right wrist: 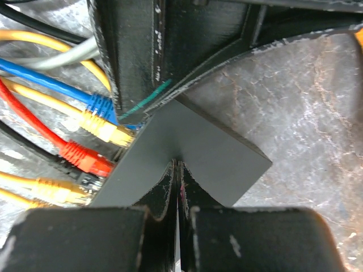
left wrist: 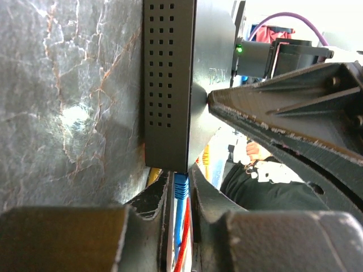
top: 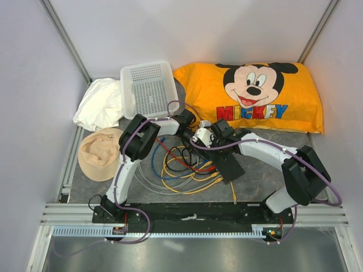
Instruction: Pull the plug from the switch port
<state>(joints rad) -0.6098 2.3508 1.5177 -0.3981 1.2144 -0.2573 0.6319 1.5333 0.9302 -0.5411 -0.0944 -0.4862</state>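
The switch, a flat black box [top: 231, 165], lies on the mat with several cables plugged into its left edge. In the left wrist view my left gripper [left wrist: 181, 177] is shut on a blue plug [left wrist: 180, 190] that sits in a port at the edge of the box [left wrist: 169, 85]. My right gripper [right wrist: 177, 163] is shut, its tips pressed down on the box's top face [right wrist: 218, 153]. Blue [right wrist: 102, 105], yellow [right wrist: 108, 128] and red [right wrist: 85, 158] plugs line the box's edge. From above, the left gripper [top: 199, 143] and right gripper [top: 222, 148] meet over the box.
Loops of blue, yellow, red and grey cable [top: 176, 170] lie left of the box. A white basket [top: 148, 88], a white cloth [top: 102, 105] and a tan hat [top: 99, 152] sit at the back left. A Mickey pillow [top: 255, 96] lies at the back right.
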